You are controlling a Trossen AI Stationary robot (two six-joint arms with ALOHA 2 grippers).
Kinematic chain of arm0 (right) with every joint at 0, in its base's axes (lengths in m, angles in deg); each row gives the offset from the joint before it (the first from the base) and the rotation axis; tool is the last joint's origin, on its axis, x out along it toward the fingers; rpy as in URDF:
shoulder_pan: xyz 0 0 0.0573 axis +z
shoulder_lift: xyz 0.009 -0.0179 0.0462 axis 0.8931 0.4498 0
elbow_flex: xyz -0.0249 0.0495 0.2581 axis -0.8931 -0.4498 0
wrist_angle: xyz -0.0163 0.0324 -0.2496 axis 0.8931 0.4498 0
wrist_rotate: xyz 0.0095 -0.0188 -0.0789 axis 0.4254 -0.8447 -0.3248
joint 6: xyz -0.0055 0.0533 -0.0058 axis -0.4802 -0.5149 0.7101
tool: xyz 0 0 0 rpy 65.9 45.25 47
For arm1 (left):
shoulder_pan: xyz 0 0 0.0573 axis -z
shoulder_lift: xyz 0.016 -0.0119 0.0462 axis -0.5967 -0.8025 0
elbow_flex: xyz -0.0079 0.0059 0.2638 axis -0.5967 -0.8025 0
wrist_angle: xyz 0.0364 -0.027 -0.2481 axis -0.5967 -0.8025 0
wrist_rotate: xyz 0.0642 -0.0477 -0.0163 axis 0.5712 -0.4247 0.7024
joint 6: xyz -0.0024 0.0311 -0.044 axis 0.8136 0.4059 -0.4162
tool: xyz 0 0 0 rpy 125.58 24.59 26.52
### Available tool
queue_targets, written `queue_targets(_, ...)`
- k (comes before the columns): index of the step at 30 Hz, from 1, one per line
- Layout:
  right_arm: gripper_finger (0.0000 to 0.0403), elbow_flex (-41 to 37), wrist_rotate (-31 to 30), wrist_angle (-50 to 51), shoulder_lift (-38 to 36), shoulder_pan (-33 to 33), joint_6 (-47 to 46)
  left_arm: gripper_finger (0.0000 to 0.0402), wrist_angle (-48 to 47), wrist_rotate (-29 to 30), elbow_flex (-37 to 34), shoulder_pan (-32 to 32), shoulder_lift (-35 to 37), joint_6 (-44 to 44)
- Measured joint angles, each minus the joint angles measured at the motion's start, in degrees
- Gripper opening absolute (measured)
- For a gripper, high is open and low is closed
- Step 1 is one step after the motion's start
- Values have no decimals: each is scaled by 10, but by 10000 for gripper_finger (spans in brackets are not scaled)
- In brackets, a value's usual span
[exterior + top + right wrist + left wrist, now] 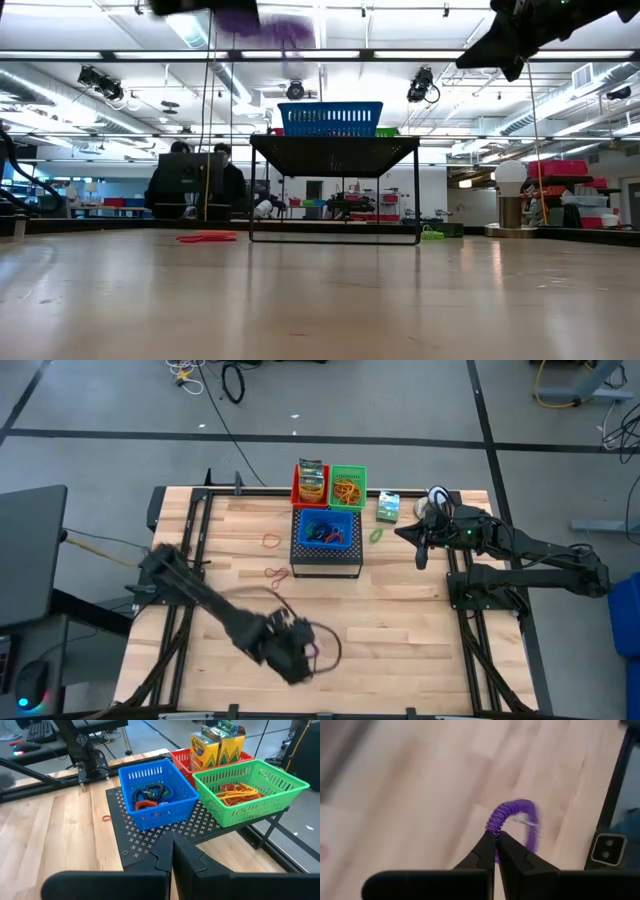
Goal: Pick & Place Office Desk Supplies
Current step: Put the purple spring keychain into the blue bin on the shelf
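A: How far along?
B: Blue plastic basket [159, 795] holds several coils; left gripper [496, 851] is clenched on a purple coiled loop [516, 817] above the near table, undelivered

A: What's left?
B: Red rubber bands [275, 573] and the green-white box [388, 507]; right gripper [172, 851] waits closed, empty, by the baskets

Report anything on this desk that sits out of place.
Two rubber bands lie loose on the table left of the black stand, outside the green basket holding the others. A green loop and small box lie loose right of it.
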Motion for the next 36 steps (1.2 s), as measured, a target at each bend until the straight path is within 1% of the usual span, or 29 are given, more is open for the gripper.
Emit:
queue_targets(4,9,0,0,-9,0,0,-3,9,-37,27,1,-34,61,59)
queue_targets(9,9,0,0,-8,0,0,-11,9,-47,72,0,-86,130,101)
queue_targets(15,9,0,0,-10,0,0,-19,10,-6,72,0,-170,189,161)
queue_targets(18,9,0,-10,-10,0,0,-19,11,4,70,0,-224,210,163)
queue_targets(22,9,0,-19,-10,0,0,-19,11,7,40,0,-307,216,132)
queue_targets(24,9,0,-20,-10,0,0,-24,12,11,31,1,-342,213,130)
queue_targets(26,9,0,-28,-11,0,0,-30,12,11,19,1,-373,202,151)
queue_targets(33,9,0,-56,-10,0,0,-52,12,32,-76,1,-459,160,250)
queue_targets(36,9,0,-79,-10,0,0,-72,13,30,-86,0,-481,145,293)
